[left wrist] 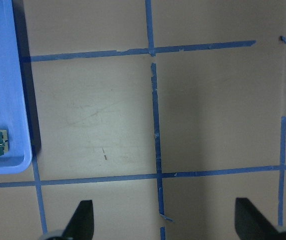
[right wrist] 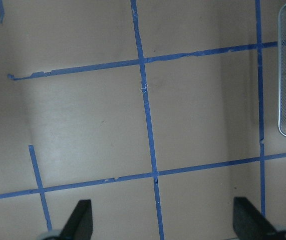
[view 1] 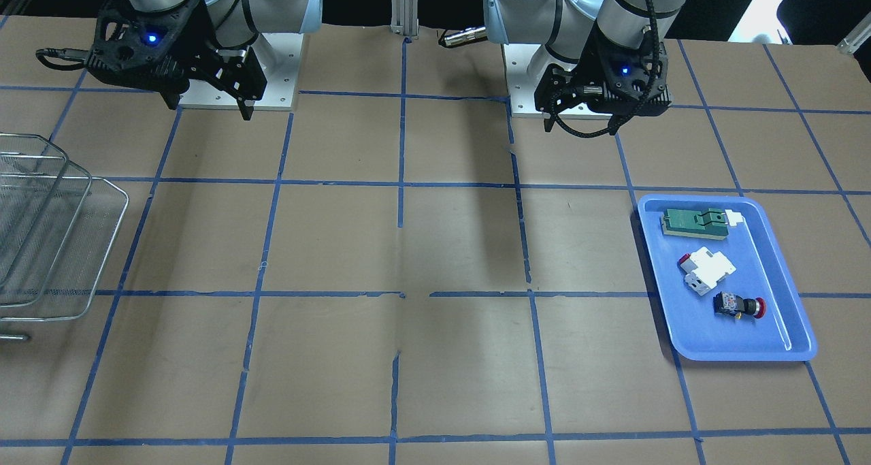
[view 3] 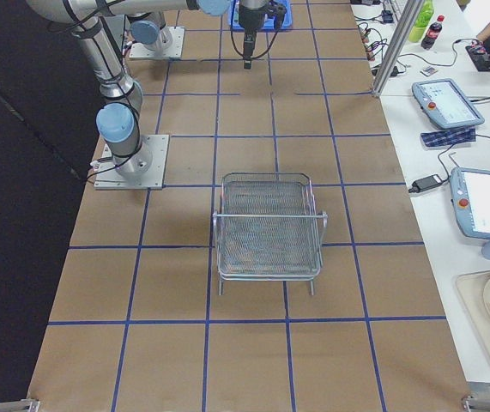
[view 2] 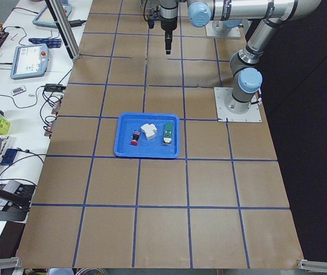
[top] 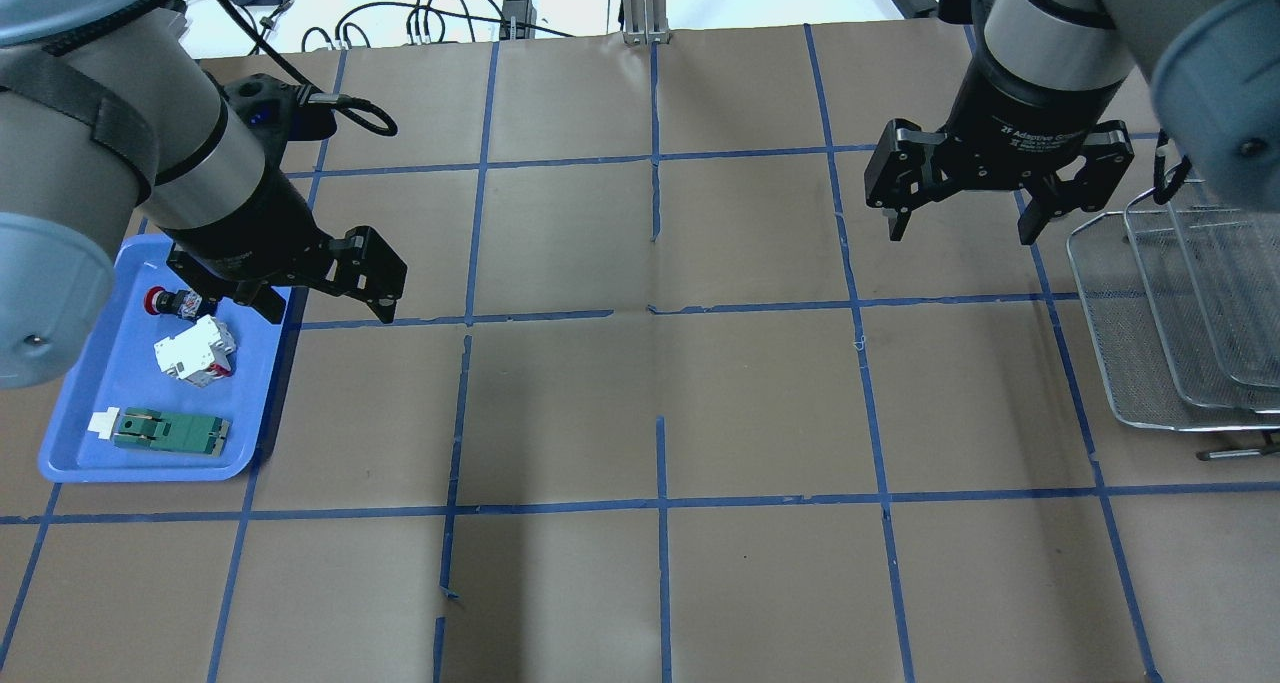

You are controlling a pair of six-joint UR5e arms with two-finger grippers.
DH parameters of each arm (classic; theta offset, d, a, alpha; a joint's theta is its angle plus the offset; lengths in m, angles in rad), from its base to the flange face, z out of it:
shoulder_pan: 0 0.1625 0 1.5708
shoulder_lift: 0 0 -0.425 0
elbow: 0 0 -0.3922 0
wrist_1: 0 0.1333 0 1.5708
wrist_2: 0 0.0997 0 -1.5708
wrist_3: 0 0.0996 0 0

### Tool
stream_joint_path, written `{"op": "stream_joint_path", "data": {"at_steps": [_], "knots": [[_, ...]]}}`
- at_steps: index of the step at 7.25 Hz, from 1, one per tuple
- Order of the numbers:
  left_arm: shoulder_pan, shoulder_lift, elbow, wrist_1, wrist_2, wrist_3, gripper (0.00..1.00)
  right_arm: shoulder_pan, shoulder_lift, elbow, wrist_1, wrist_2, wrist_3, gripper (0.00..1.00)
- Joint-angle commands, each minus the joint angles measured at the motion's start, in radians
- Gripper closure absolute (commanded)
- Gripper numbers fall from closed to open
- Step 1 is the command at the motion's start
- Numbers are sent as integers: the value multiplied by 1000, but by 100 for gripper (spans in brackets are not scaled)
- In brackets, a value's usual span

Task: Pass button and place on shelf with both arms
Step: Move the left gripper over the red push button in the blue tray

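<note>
Brown table (top: 700, 413), button (view 1: 738, 306) in blue tray (view 1: 680, 295), left tool (top: 328, 311) and right tool (top: 960, 234) gape empty

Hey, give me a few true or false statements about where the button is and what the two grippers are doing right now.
1. The button lies in the blue tray. True.
2. The left gripper holds the button. False: it is open and holds nothing.
3. The right gripper is open. True.
4. The white block sits on the shelf. False: it lies in the blue tray, next to the button.
</note>
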Motion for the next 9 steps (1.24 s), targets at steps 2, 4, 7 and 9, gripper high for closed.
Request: {"op": "stream_joint_path", "data": {"at_steps": [2,4,7,9], "knots": [[196,-5,-6,58,-10,-61,0,0,0,0,0,0,0,0],[321,-34,-42,183,-8,-292,0,0,0,0,0,0,0,0],[462,-122,-46,272,-8,-580,0,0,-1,0,0,0,0,0],[487,-234,-27,328,1,-706,0,0,2,0,0,0,0,0]]}}
